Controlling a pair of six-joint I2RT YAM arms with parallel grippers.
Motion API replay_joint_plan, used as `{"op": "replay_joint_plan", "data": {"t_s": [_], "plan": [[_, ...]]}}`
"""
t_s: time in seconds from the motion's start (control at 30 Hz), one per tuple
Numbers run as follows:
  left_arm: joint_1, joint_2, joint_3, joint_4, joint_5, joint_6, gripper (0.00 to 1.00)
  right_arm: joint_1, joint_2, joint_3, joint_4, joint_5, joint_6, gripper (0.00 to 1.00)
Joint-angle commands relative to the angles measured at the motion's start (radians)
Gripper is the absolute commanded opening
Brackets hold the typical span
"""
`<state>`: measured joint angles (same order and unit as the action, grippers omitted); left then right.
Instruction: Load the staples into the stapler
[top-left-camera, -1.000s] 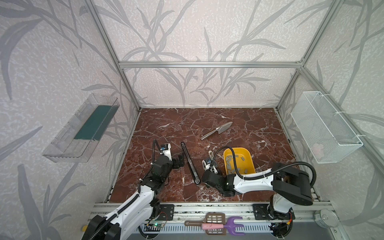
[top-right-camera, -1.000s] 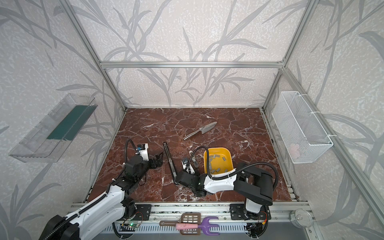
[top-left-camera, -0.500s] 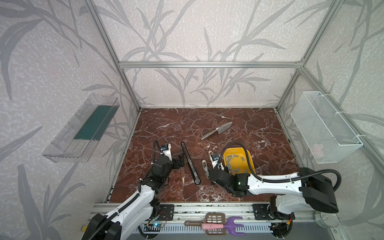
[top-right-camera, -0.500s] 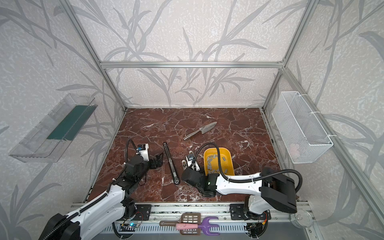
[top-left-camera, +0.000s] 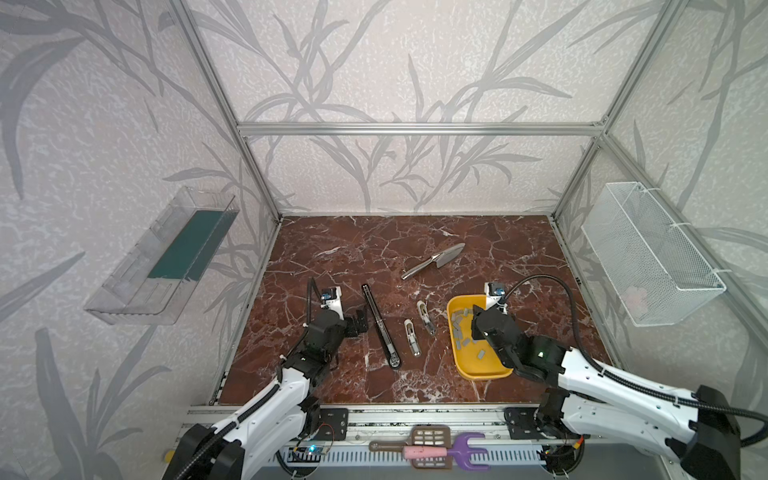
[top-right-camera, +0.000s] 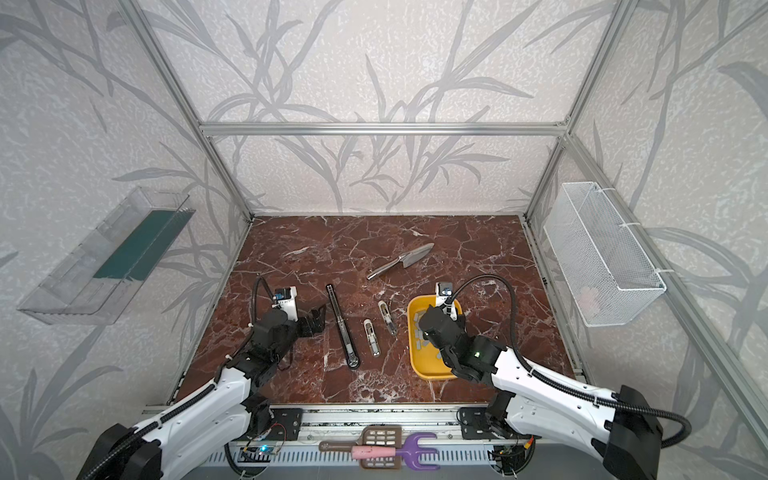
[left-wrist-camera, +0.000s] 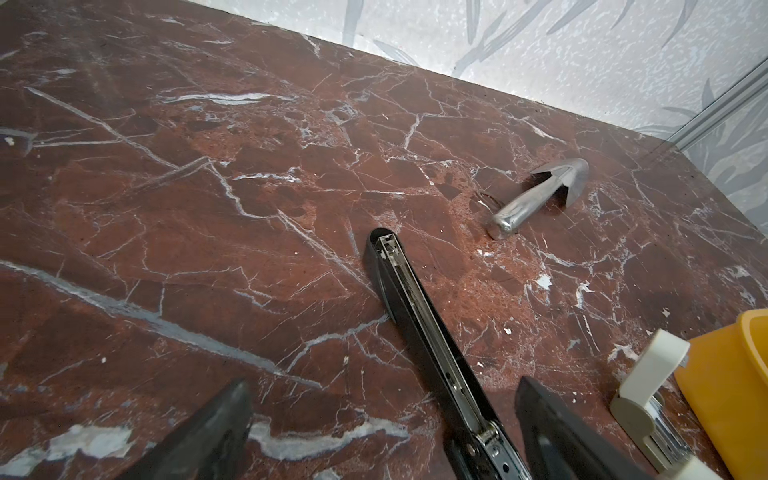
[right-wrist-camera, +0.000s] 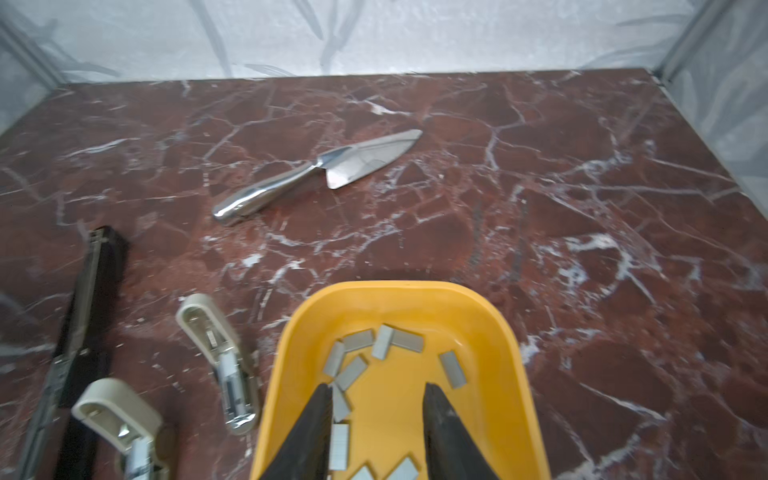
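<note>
A long black stapler (top-left-camera: 379, 322) (top-right-camera: 343, 328) lies opened flat on the marble, its metal rail (left-wrist-camera: 419, 307) facing up. My left gripper (top-left-camera: 361, 320) (left-wrist-camera: 382, 384) is wide open just left of it. In the left wrist view the stapler runs up between the fingers without being gripped. Several grey staples (right-wrist-camera: 361, 338) (top-left-camera: 459, 320) lie loose in a yellow tray (right-wrist-camera: 395, 286) (top-left-camera: 482, 376). My right gripper (right-wrist-camera: 378, 388) (top-left-camera: 473, 328) hangs over the tray, open, fingers apart with nothing between them. Both fingers are well above the staples.
Two small beige staplers (top-left-camera: 427, 318) (top-left-camera: 411, 337) lie open between the black stapler and the tray. A shiny metal server (top-left-camera: 434, 266) lies farther back. A wire basket (top-left-camera: 648, 257) hangs on the right wall, a clear bin (top-left-camera: 166, 262) on the left.
My right arm has swung right, from beside the black stapler and small staplers to above the yellow tray. The left arm has not moved.
</note>
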<state>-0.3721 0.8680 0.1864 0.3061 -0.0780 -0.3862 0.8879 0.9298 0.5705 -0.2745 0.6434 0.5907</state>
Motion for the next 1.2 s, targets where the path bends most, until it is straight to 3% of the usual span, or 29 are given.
{"op": "replay_joint_plan", "data": {"t_s": [0.0,0.13,0.33,0.53,0.8,1.17], "plan": [[0.000,0.013,0.038,-0.006,-0.016,-0.006,0.99,-0.065,0.003,-0.006,-0.057,-0.106,-0.036,0.39],[-0.001,0.031,0.047,-0.006,-0.018,-0.005,0.99,-0.119,0.098,0.014,-0.047,-0.183,-0.078,0.39],[-0.001,0.037,0.054,-0.013,-0.029,-0.003,0.99,-0.141,0.222,0.045,-0.035,-0.137,-0.135,0.39],[0.000,0.034,0.056,-0.018,-0.035,-0.003,0.99,-0.189,0.209,0.000,0.046,-0.155,-0.172,0.41],[-0.001,0.040,0.056,-0.022,-0.022,-0.008,0.99,-0.214,0.149,-0.058,0.146,-0.276,-0.229,0.43],[-0.001,0.043,0.059,-0.031,-0.002,-0.018,0.99,-0.233,0.395,0.069,0.152,-0.299,-0.176,0.39]]}}
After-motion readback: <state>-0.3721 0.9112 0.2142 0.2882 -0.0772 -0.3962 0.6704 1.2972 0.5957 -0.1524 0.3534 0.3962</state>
